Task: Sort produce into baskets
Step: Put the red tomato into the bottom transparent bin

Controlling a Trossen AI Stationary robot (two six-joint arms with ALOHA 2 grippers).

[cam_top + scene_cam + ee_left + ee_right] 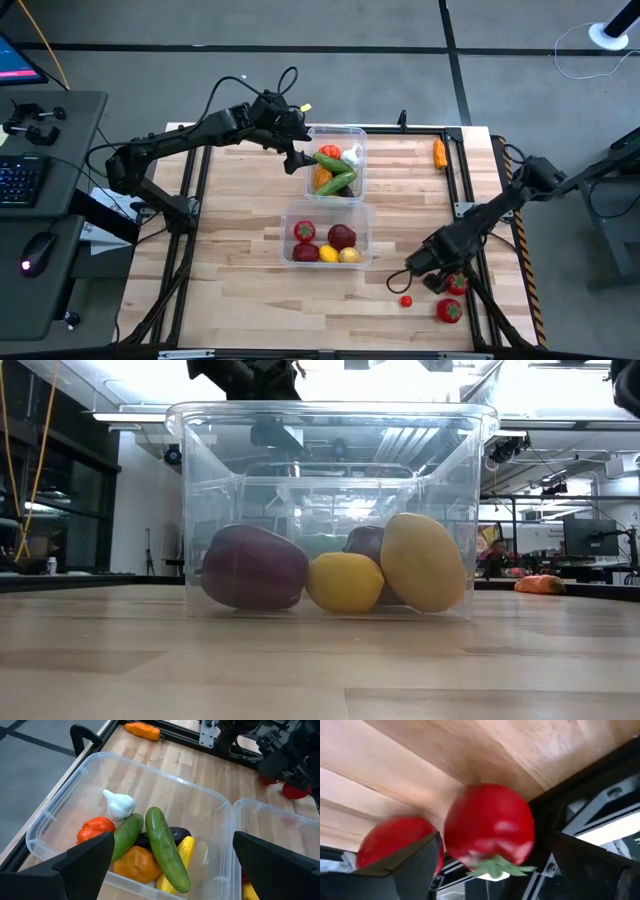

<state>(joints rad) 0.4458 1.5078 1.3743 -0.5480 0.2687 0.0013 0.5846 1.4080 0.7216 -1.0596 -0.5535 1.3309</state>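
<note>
My left gripper (pixel 303 160) (pixel 172 837) is open and empty above the left side of the far clear basket (pixel 360 135). That basket holds two green cucumbers (pixel 165 847), white garlic (pixel 119 805), a red-orange piece (pixel 95 829), an orange pepper (pixel 136 864), an eggplant and a yellow piece. My right gripper (pixel 445 278) (pixel 494 840) is open low at the table's near right. A red tomato (pixel 490 827) (pixel 457 284) lies between its fingers, and I cannot see either finger touching it. The near basket (pixel 368 212) (pixel 190 510) holds red fruit, a lemon and a pale-yellow piece.
A second tomato (pixel 449 311) (pixel 395 845) and a small red piece (pixel 406 300) lie on the table near my right gripper. An orange carrot (pixel 439 152) (pixel 142 730) lies at the far right beside the black frame rail (pixel 462 170).
</note>
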